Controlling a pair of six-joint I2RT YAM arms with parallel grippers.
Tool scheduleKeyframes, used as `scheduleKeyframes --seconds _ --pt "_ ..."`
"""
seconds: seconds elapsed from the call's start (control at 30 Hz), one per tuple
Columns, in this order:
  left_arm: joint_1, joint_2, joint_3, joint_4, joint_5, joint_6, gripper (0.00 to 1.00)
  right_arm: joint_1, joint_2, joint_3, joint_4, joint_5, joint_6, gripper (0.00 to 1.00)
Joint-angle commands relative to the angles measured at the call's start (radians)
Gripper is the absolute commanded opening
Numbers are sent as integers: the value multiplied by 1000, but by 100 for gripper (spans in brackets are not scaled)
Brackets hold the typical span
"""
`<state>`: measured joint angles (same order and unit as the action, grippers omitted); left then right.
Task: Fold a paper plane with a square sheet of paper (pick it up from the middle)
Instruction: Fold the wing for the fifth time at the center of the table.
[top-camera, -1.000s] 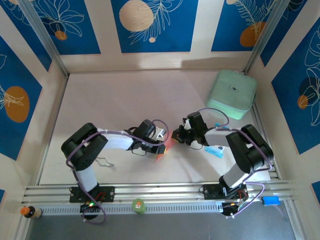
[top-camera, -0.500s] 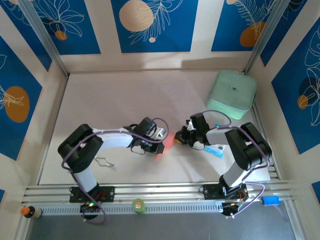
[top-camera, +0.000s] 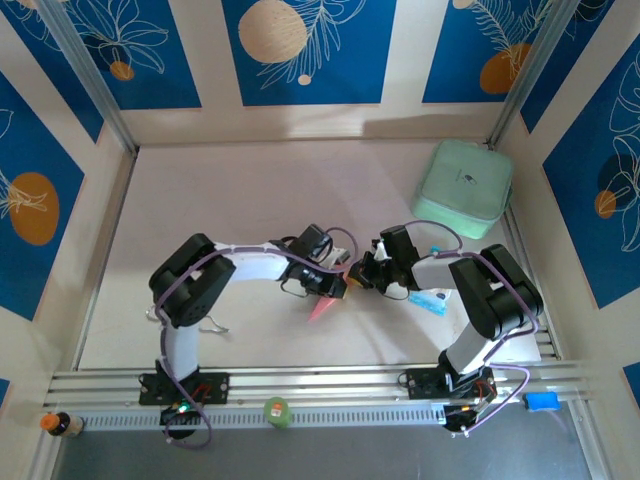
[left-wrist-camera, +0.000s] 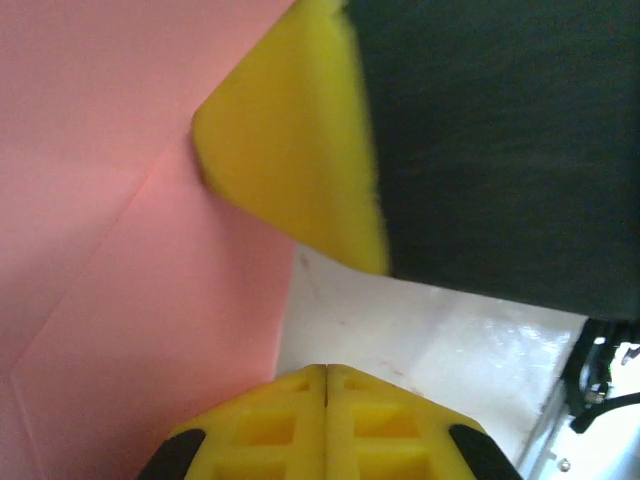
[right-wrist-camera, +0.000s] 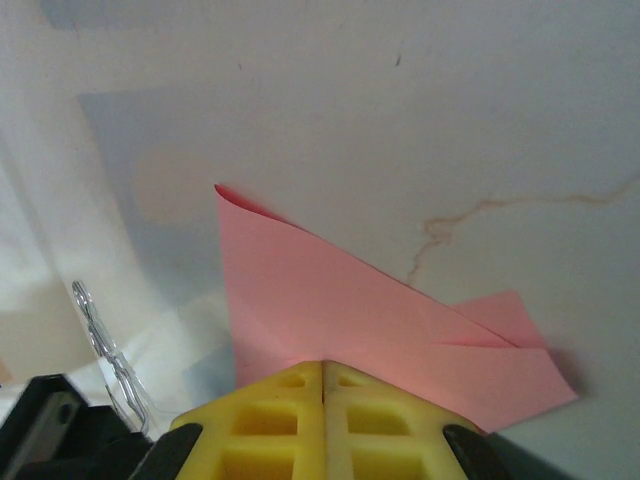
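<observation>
Mid-fold stage. The square sheet of paper lies flat on the table as a partly folded wedge with overlapping flaps and a diagonal crease, and it is not yet a slim dart. It spreads just ahead of the right gripper, whose jaws are closed. It also lies close beside the left gripper, whose jaws are likewise closed. Whether either nips the paper cannot be told. Judged: the early folds are made and the narrowing and wing folds are left.

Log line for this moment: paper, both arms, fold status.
pink paper: partly folded, mid-table | left gripper: jaws shut, at paper edge | right gripper: jaws shut at paper, grip unclear | status: fold unfinished
</observation>
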<state>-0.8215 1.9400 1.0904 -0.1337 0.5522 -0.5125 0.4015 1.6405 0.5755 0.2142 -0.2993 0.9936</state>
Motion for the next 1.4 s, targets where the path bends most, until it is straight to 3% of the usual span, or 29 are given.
scheduleKeyframes --seconds 0.0,0.7,0.97,1.37 --pt "-8 3 2 -72 -35 34 3 2 37 -22 -60 35 4 0" --pt "-12 -258 -357 -11 -35 -23 4 -3 34 -31 -67 42 -5 0" --pt "5 -416 -336 16 -90 -6 1 0 29 -20 -67 29 -13 0" --pt "51 -219 -274 82 -11 -5 5 0 23 -1 -67 3 -27 0"
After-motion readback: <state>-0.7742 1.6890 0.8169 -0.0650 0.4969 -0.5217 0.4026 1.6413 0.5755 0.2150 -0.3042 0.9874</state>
